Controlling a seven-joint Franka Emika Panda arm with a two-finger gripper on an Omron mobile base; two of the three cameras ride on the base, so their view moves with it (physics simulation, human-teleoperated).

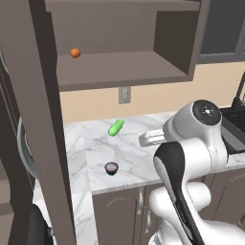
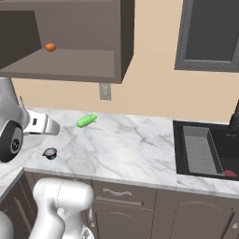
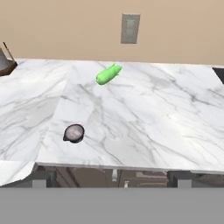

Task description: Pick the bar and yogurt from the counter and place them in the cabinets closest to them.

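one yogurt cup [image 3: 74,133], one green item [image 3: 108,74]; one orange ball [image 1: 75,52], one wall outlet [image 3: 130,28], one sink [image 2: 200,150]

A beige wall [image 2: 149,93] is seen behind the surface, with a grey outlet plate [image 3: 130,28] set into it. A dark-framed window [image 2: 210,35] is placed above a black sink [image 2: 205,149].
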